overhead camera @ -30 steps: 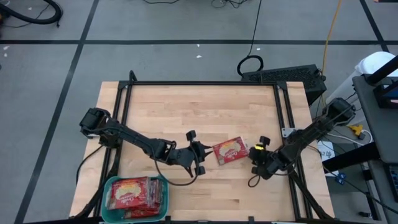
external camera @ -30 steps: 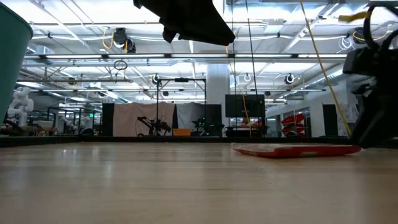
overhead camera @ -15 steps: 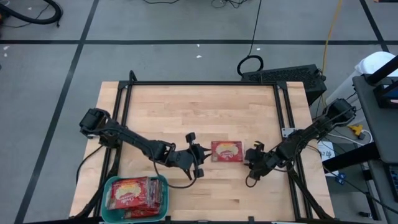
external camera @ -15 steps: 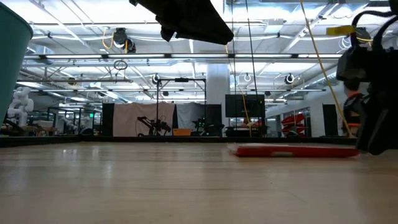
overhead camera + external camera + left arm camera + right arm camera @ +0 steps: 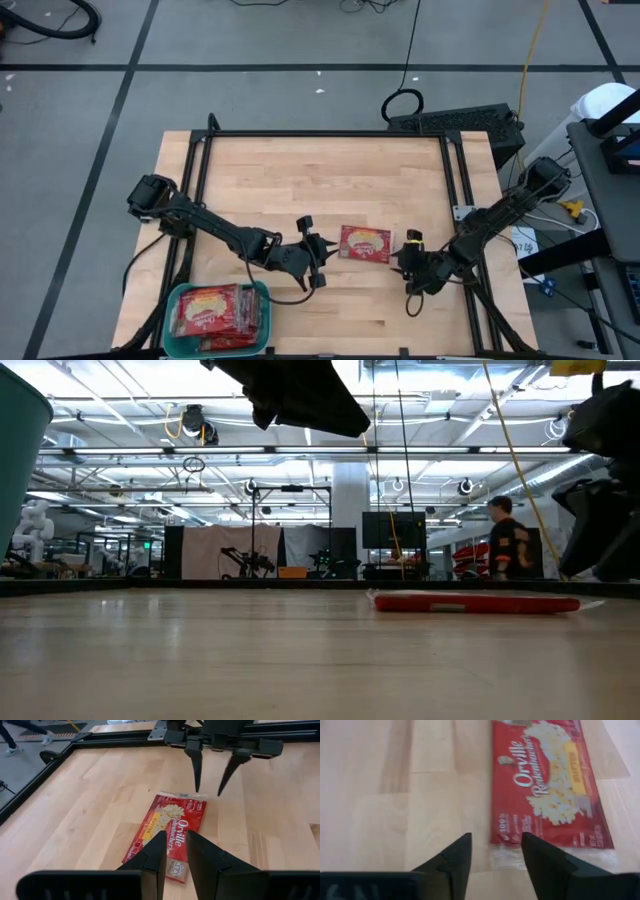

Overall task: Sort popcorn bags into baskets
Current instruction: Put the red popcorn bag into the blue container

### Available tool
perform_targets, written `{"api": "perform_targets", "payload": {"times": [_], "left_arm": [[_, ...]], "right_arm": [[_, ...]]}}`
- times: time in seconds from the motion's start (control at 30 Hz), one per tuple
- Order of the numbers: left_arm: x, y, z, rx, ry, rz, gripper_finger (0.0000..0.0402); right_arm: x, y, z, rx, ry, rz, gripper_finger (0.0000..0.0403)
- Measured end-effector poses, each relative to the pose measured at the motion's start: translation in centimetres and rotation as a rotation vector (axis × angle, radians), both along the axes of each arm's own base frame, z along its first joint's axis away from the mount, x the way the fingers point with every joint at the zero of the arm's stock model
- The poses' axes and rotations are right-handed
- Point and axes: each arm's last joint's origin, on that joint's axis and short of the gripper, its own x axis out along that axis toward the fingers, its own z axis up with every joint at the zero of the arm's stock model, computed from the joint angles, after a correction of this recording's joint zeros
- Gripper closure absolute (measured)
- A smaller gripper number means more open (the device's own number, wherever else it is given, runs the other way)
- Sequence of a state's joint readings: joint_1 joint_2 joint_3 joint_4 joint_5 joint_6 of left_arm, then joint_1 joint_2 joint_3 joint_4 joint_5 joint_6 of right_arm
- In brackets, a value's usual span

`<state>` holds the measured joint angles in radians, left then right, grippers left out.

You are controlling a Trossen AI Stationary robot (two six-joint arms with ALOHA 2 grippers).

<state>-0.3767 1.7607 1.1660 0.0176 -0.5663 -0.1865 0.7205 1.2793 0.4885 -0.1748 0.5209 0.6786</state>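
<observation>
At the near table edge, the teal basket (image 5: 220,318) is seen in the high view with red popcorn bags (image 5: 218,308) stacked inside; in the low view only a curved teal wall (image 5: 20,450) is visible at the picture's left side. Farther in, a single flat popcorn bag (image 5: 365,243) lies face up on the bare wood of the table (image 5: 320,180), between the two grippers. The left gripper (image 5: 318,262) is positioned just beside the bag's left edge, and in the left wrist view its dark fingers (image 5: 155,857) are shown slightly parted over the bag's near end (image 5: 167,832), with nothing pinched. The right gripper (image 5: 408,252) is located just beside the bag's right edge; in the right wrist view its fingers (image 5: 455,860) are spread apart, with one over bare wood and the other over the bag's clear sealed margin (image 5: 545,790), and nothing is held. The opposite gripper, fingers parted and pointing down, is shown in the left wrist view (image 5: 210,767). White lettering and a yellow-cream popcorn picture are resolved only by the wrist views. In the low view the bag (image 5: 475,602) is reduced to a thin red strip lying flat. The table is light planked wood bordered by a black metal frame (image 5: 320,134), and open surface is left behind the bag. Beyond the table, a person (image 5: 508,545) is seen in the low view.
</observation>
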Motion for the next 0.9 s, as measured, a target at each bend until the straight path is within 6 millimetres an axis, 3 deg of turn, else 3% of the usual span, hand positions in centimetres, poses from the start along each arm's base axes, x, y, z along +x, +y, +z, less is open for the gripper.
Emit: {"api": "perform_targets", "payload": {"times": [0.2, 0.37, 0.5, 0.7, 0.9], "left_arm": [[0.0, 0.0, 0.0, 0.002, 0.001, -0.001, 0.0325], [0.2, 0.4, 0.0, 0.004, 0.001, 0.010, 0.0325], [0.2, 0.7, 0.0, 0.001, -0.001, 0.019, 0.0325], [0.3, 0.7, 0.0, -0.001, -0.003, 0.019, 0.0325], [0.7, 1.0, 0.1, 0.013, -0.027, 0.017, 0.0325]], "right_arm": [[-0.2, 0.3, -0.5, -0.048, -0.029, 0.035, 0.0169], [0.1, 0.2, -2.5, -0.122, -0.079, 0.084, 0.0168], [0.4, -0.1, -3.9, -0.209, -0.072, 0.043, 0.0220], [0.5, -0.3, -4.7, -0.304, -0.091, 0.011, 0.0373], [1.4, -0.4, -3.8, -0.256, -0.173, -0.017, 0.0396]]}}
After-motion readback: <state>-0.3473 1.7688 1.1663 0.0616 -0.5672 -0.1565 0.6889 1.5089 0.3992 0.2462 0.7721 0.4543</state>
